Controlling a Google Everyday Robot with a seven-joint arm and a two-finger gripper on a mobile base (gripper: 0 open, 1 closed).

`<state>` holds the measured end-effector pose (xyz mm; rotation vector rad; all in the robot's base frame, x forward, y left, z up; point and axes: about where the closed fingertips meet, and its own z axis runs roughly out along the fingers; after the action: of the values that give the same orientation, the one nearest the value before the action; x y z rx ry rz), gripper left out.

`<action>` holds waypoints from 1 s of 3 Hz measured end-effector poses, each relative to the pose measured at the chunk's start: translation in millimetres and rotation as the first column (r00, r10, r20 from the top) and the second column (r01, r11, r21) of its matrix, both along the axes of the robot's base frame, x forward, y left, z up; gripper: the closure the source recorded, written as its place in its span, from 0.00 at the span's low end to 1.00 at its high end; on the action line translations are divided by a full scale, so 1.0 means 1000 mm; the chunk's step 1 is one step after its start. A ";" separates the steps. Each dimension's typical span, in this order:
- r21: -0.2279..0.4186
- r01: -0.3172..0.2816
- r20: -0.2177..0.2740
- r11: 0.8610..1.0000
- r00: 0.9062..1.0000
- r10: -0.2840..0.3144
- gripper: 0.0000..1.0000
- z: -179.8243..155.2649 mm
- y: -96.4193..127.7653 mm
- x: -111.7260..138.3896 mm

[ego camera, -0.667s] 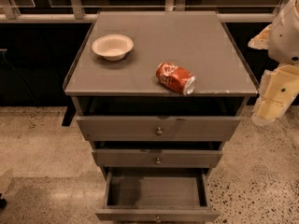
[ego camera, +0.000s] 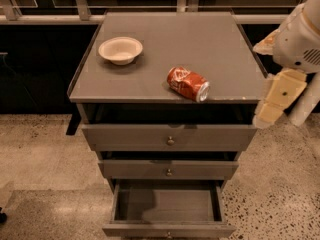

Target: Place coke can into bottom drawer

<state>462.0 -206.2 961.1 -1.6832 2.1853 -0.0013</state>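
Speckled stone floor (ego camera: 40, 154), dark glass along the back, and a grey three-drawer cabinet in the middle whose top is the surface (ego camera: 200, 39) here. The coke can (ego camera: 188, 84) lies on its side near the front edge, toward the front right corner, silver end facing that corner. Lying down like that it could roll, and there isn't much surface between it and the front edge, so I'd be careful nudging it. A cream bowl (ego camera: 120, 49) sits upright toward the left edge, well apart from the can, so it shouldn't get in the way.

The gripper (ego camera: 274, 103) hangs off the right edge of the surface, well above the level of the top and beside the front right corner, touching nothing. It's fully open. It's holding nothing, anyway.

The bottom drawer (ego camera: 167, 206) is pulled out far, with nothing in it, so the drop spot is ready. The top drawer (ego camera: 170, 136) and middle drawer (ego camera: 169, 169) stick out a little, stepped above it, but the bottom one juts out past them, so I reckon there's open room to lower straight in from the front. The grasp hasn't happened yet; coming in over the right edge looks like the clearest route.
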 end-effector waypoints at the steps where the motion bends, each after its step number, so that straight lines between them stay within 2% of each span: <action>1: 0.142 -0.008 -0.030 0.990 0.999 0.012 0.00 -0.030 0.023 0.031; 2: 0.239 -0.004 -0.063 0.971 0.998 0.020 0.00 -0.055 0.051 0.059; 3: 0.292 -0.010 -0.108 0.956 0.993 0.044 0.00 -0.078 0.080 0.088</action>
<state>550.3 -126.3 882.9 -1.5779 2.1179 0.4133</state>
